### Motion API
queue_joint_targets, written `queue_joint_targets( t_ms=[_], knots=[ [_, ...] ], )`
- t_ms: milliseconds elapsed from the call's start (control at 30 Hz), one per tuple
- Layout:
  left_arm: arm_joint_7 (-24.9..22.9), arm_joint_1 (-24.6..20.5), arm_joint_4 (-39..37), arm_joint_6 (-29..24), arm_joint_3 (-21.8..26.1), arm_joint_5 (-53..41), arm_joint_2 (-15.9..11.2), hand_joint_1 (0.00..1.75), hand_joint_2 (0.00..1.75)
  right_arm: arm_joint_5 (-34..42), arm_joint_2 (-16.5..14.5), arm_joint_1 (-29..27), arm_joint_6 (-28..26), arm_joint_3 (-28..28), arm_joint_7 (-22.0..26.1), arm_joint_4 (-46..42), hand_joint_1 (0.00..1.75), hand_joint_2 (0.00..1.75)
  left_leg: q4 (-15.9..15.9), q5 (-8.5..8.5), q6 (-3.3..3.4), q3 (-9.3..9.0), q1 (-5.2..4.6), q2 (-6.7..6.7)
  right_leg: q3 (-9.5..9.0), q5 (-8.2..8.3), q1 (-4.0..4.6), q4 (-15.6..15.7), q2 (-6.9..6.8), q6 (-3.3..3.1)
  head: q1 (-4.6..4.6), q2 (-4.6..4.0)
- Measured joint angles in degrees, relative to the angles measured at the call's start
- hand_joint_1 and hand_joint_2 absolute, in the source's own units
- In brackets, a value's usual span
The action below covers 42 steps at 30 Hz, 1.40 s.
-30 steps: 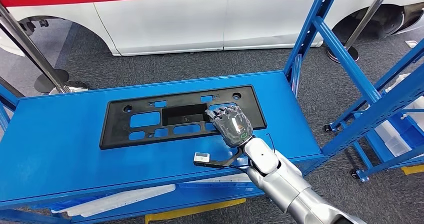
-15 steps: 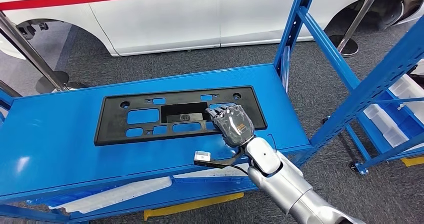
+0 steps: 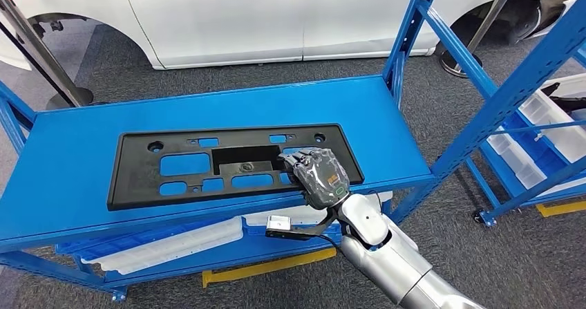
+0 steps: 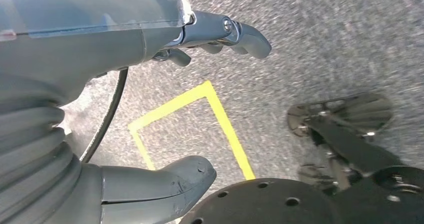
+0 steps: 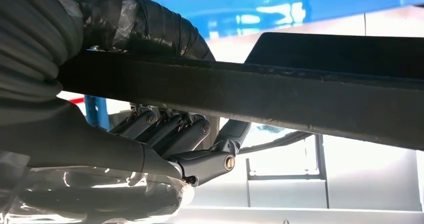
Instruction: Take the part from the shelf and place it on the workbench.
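The right hand (image 3: 319, 175) grips the near long edge of the black part (image 3: 228, 164), close to the part's right end. In the right wrist view the fingers (image 5: 170, 134) curl on one side of the edge and the thumb sits on the other, so the hold reads as a pinch across the rim of the part (image 5: 280, 91). The part's long axis runs crosswise to the reaching arm, so nearly all of its length stretches away to the left of the hand, and only a short stub lies to the right. It is held up above the blue shelf (image 3: 62, 157), its near edge right at the shelf's front lip, or a little past it. Held this far off centre, the long free end stays up.

The left hand (image 4: 165, 78) hangs over the grey floor, with fingers and thumb apart and nothing between them. It is well apart from the part, so the right hand is far the nearer.

Counted: one black part and two robot hands. White trays (image 3: 166, 247) rest on a lower level below the hand. Beyond the shelf stands one white car (image 3: 276, 12).
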<state>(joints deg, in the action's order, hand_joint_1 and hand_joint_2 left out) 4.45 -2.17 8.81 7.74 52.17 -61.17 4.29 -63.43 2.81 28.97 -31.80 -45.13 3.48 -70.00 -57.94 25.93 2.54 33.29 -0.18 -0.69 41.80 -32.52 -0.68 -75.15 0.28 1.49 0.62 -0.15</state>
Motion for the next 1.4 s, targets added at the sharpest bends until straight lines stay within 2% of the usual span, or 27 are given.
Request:
queue_joint_targets(
  t_ms=[33, 100, 167, 233, 300, 333, 433, 467, 500, 533, 600, 633, 667, 733, 800, 833, 900, 933, 967, 1000, 1067, 1133, 1200, 1233, 1300, 1333, 1400],
  knots=[
    [0.01, 0.0, 0.0, 0.0, 0.0, -0.02, -0.01, 0.0, 1.75, 0.06, 0.07, -0.17, 0.04, 0.0, 0.04, -0.17, 1.75, 1.75, -0.14, -0.53, -0.01, 0.87, -0.16, -0.02, -1.33, 1.3, 0.13, 0.41, 0.0, -0.24, -0.01, 0.0],
    [0.01, -0.02, 0.0, 0.0, 0.0, -0.04, 0.02, 0.0, 1.75, 0.33, 0.17, -0.34, 0.23, 0.0, 0.22, -0.63, 1.75, 1.75, -0.4, -1.47, -0.12, 2.25, -0.38, -0.03, -6.58, 3.4, 0.67, 6.45, -0.04, -1.19, 0.01, 0.0],
    [0.01, 0.0, 0.0, -0.01, 0.0, -0.04, 0.09, 0.0, 1.75, 0.88, 0.21, -0.36, 0.51, -0.01, 0.45, -1.5, 1.75, 1.75, -0.51, -2.4, -0.49, 2.95, -0.43, -0.06, -11.81, 2.78, 1.25, 14.15, -0.26, -2.1, 0.02, 0.0],
    [0.02, 0.05, 0.0, -0.01, 0.04, 0.19, 0.11, 0.0, 1.75, 1.67, 0.21, -0.32, 0.84, -0.04, 0.77, -2.37, 1.75, 1.75, -0.22, -3.45, -1.08, 3.14, -0.32, -0.11, -13.42, 2.36, 1.57, 17.4, -0.39, -2.6, 0.01, 0.0],
    [0.08, 0.08, 0.0, 0.06, 0.21, 0.67, 0.0, 0.0, 1.75, 2.54, 0.19, -0.38, 1.19, -0.13, 1.19, -2.98, 1.75, 1.75, -0.31, -3.36, -1.67, 3.65, -0.34, 0.02, -12.91, 3.73, 1.25, 18.21, -0.52, -3.2, 0.01, 0.0],
    [0.13, 0.11, 0.0, 0.12, 0.32, 0.9, -0.06, 0.0, 1.75, 2.91, 0.15, -0.44, 1.35, -0.22, 1.43, -3.3, 1.75, 1.75, -1.37, -1.84, -1.98, 4.23, -0.33, 0.17, -12.42, 4.58, 1.02, 18.66, -0.62, -3.58, 0.02, 0.0],
    [0.33, 0.21, 0.0, 0.31, 0.58, 1.24, -0.22, 0.0, 1.75, 3.79, -0.06, -0.53, 1.68, -0.58, 1.94, -4.31, 1.75, 1.75, -10.29, 6.12, -2.96, 6.66, 0.28, 0.46, -9.99, 6.91, 0.79, 18.96, -0.73, -4.16, 0.02, 0.0],
    [0.38, 0.22, 0.0, 0.35, 0.68, 1.29, -0.28, 0.0, 1.75, 3.96, -0.1, -0.58, 1.77, -0.68, 2.0, -4.59, 1.75, 1.75, -13.54, 7.31, -3.29, 7.11, 0.55, 0.46, -9.06, 7.51, 0.76, 18.8, -0.75, -4.06, 0.02, 0.0],
    [0.44, 0.21, 0.01, 0.39, 0.8, 1.35, -0.38, 0.0, 1.75, 4.09, -0.14, -0.64, 1.85, -0.76, 2.07, -4.81, 1.75, 1.75, -15.53, 6.96, -3.62, 6.94, 0.82, 0.46, -8.04, 8.1, 0.68, 18.51, -0.79, -3.87, 0.01, 0.0],
    [0.48, 0.2, 0.01, 0.39, 0.92, 1.39, -0.46, 0.0, 1.75, 4.14, -0.15, -0.7, 1.9, -0.84, 2.1, -4.98, 1.75, 1.75, -15.9, 5.52, -3.94, 6.04, 1.09, 0.45, -6.96, 8.62, 0.54, 18.13, -0.83, -3.63, 0.02, 0.0],
    [0.51, 0.15, 0.03, 0.39, 1.08, 1.44, -0.68, 0.0, 1.75, 4.22, -0.16, -0.8, 1.95, -0.99, 2.16, -5.31, 1.75, 1.75, -11.11, 2.46, -4.68, 1.55, 1.68, 0.49, -4.68, 9.54, 0.14, 16.96, -0.86, -2.96, 0.03, 0.0],
    [0.53, 0.09, 0.04, 0.38, 1.13, 1.45, -0.74, 0.0, 1.75, 4.27, -0.16, -0.83, 1.95, -1.05, 2.16, -5.52, 1.75, 1.75, -7.01, 2.73, -4.98, -1.42, 1.76, 0.68, -3.68, 9.91, 0.05, 16.28, -0.81, -2.57, 0.06, 0.0],
    [0.56, 0.05, 0.05, 0.38, 1.18, 1.45, -0.8, 0.0, 1.75, 4.34, -0.19, -0.86, 1.95, -1.09, 2.17, -5.74, 1.75, 1.75, -3.67, 3.5, -4.83, -3.66, 1.75, 0.95, -2.98, 10.29, 0.02, 15.74, -0.75, -2.14, 0.03, 0.0],
    [0.72, 0.03, 0.06, 0.38, 1.28, 1.46, -0.86, 0.0, 1.75, 4.58, -0.25, -0.87, 1.96, -1.14, 2.33, -6.18, 1.75, 1.75, -0.34, 5.19, -3.97, -5.44, 1.39, 1.44, -2.43, 11.15, 0.11, 15.25, -0.58, -1.38, -0.07, -0.01],
    [0.87, 0.02, 0.07, 0.45, 1.37, 1.48, -0.95, 0.0, 1.75, 4.86, -0.29, -0.85, 2.01, -1.26, 2.5, -6.53, 1.75, 1.75, -0.27, 4.45, -2.6, -4.68, 1.26, 1.27, -2.23, 11.72, -0.09, 15.28, -0.37, -0.69, -0.14, -0.01],
    [0.92, -0.06, 0.08, 0.5, 1.38, 1.49, -0.99, 0.0, 1.75, 4.96, -0.3, -0.85, 2.03, -1.32, 2.53, -6.66, 1.75, 1.75, -0.26, 3.82, -1.92, -4.17, 1.22, 1.06, -1.87, 10.65, -0.24, 14.73, -0.31, -0.42, -0.15, 0.0],
    [0.96, -0.18, 0.1, 0.57, 1.4, 1.52, -1.08, 0.0, 1.75, 5.03, -0.3, -0.85, 2.07, -1.4, 2.53, -6.8, 1.75, 1.75, -0.13, 2.29, -0.81, -2.73, 1.16, 0.64, -0.61, 5.23, -0.42, 10.63, -0.26, -0.11, -0.15, 0.0],
    [0.98, -0.18, 0.11, 0.57, 1.41, 1.52, -1.14, 0.0, 1.75, 5.05, -0.3, -0.86, 2.08, -1.44, 2.53, -6.85, 1.75, 1.75, -0.15, 1.49, -0.54, -1.78, 1.02, 0.54, 0.13, 1.97, -0.41, 7.12, -0.28, -0.01, -0.15, 0.0],
    [0.98, -0.17, 0.14, 0.57, 1.42, 1.52, -1.21, 0.0, 1.75, 5.07, -0.3, -0.87, 2.08, -1.46, 2.53, -6.87, 1.75, 1.75, -0.21, 0.73, -0.39, -0.78, 0.85, 0.44, 0.68, -0.22, -0.4, 3.43, -0.27, 0.03, -0.14, 0.0],
    [0.99, -0.15, 0.16, 0.57, 1.42, 1.52, -1.27, 0.0, 1.75, 5.08, -0.3, -0.89, 2.08, -1.5, 2.53, -6.89, 1.75, 1.75, -0.28, -0.03, -0.32, 0.26, 0.64, 0.35, 0.77, -0.95, -0.35, 0.49, -0.27, -0.01, -0.14, 0.0],
    [0.99, -0.13, 0.17, 0.57, 1.42, 1.52, -1.33, 0.0, 1.75, 5.1, -0.3, -0.94, 2.09, -1.55, 2.53, -6.89, 1.75, 1.75, -0.38, -1.43, -0.3, 2.28, 0.22, 0.24, -1.44, 1.27, -0.08, -0.46, -0.27, -0.54, -0.14, 0.0],
    [1.0, -0.15, 0.17, 0.57, 1.42, 1.52, -1.28, 0.0, 1.75, 5.1, -0.3, -0.91, 2.1, -1.57, 2.53, -6.99, 1.75, 1.75, -0.46, -2.68, -0.44, 3.74, -0.04, 0.22, -7.38, 3.19, 0.68, 5.88, -0.31, -1.69, -0.13, 0.0],
    [1.02, -0.12, 0.17, 0.6, 1.43, 1.53, -1.18, 0.0, 1.75, 5.11, -0.31, -0.72, 2.11, -1.57, 2.53, -7.3, 1.75, 1.75, -0.43, -3.83, -0.86, 4.34, -0.08, 0.16, -13.67, 1.71, 1.46, 14.49, -0.41, -2.72, -0.11, 0.0],
    [1.04, -0.1, 0.17, 0.63, 1.43, 1.54, -1.12, 0.0, 1.75, 5.14, -0.32, -0.62, 2.13, -1.57, 2.53, -7.47, 1.75, 1.75, -0.27, -4.42, -1.14, 4.41, 0.0, 0.1, -15.35, 0.94, 1.76, 17.13, -0.44, -3.03, -0.12, 0.0],
    [1.08, -0.09, 0.17, 0.68, 1.45, 1.55, -1.17, 0.0, 1.75, 5.21, -0.32, -0.52, 2.15, -1.57, 2.51, -7.64, 1.75, 1.75, 0.18, -5.49, -1.66, 4.57, 0.15, 0.06, -15.47, 1.59, 1.81, 18.71, -0.48, -3.39, -0.14, 0.0],
    [1.09, -0.1, 0.18, 0.71, 1.45, 1.54, -1.22, 0.0, 1.75, 5.26, -0.32, -0.54, 2.17, -1.58, 2.5, -7.68, 1.75, 1.75, -0.1, -4.96, -1.9, 4.92, 0.18, 0.15, -15.03, 2.41, 1.68, 19.08, -0.61, -3.74, -0.15, 0.0],
    [1.1, -0.03, 0.19, 0.83, 1.46, 1.49, -1.32, 0.0, 1.75, 5.38, -0.34, -0.65, 2.26, -1.59, 2.48, -7.72, 1.75, 1.75, -3.62, -0.45, -2.36, 6.37, 0.25, 0.39, -13.46, 4.25, 1.27, 19.62, -0.82, -4.39, -0.11, 0.0]
  ],
)
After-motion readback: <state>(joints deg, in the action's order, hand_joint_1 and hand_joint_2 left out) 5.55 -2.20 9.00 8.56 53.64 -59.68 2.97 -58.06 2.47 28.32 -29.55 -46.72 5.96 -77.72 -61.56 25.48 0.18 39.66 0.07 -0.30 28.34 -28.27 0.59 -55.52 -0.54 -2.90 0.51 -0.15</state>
